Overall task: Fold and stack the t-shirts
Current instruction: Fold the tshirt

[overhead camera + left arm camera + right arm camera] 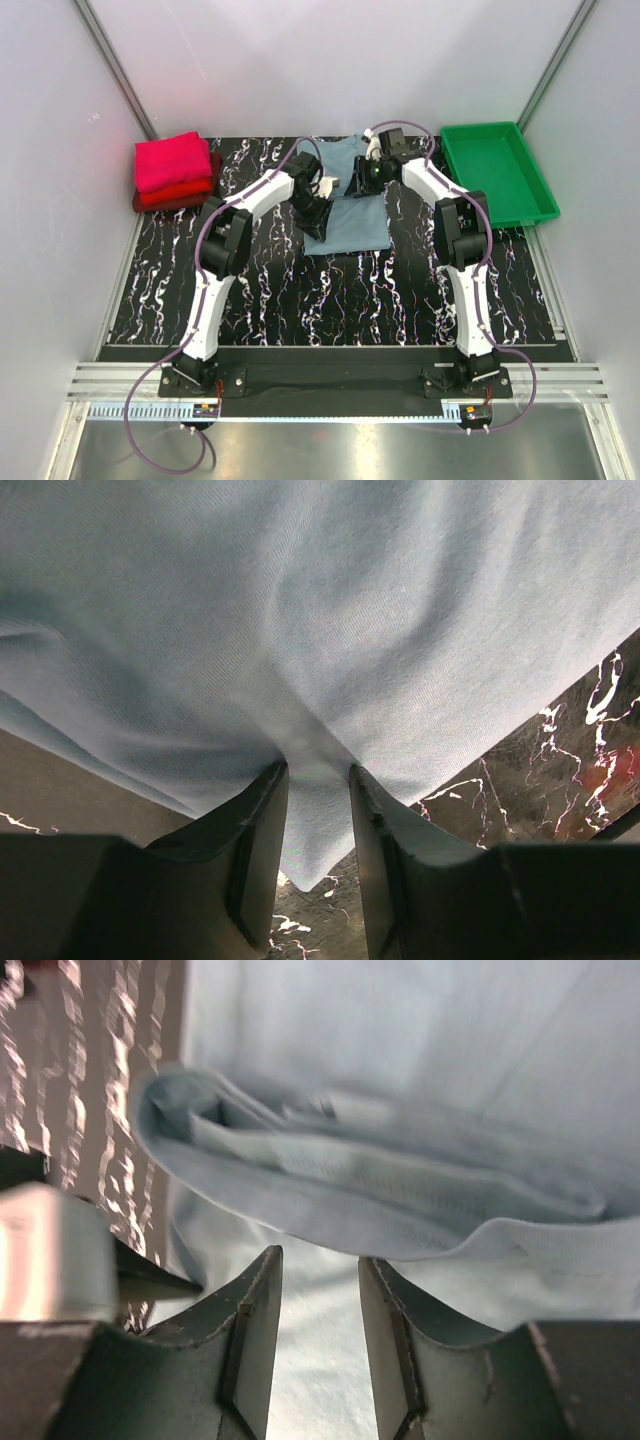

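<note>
The left gripper's (317,770) jaws are part open over the grey-blue t-shirt (345,218). The right gripper (320,1255) stands apart just before its folded edge. Well beyond the left gripper, the magenta-pink t-shirt (172,160) lies folded on the red t-shirt (178,192). The grey-blue one seems half-folded and is not yet stacked.

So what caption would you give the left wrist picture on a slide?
Left claw part open over the grey-blue t-shirt, black marbled table showing beneath.

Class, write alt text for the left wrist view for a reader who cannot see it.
The left gripper is part open over the grey-blue t-shirt, which fills most of the frame. The black marbled table shows at lower right.
</note>
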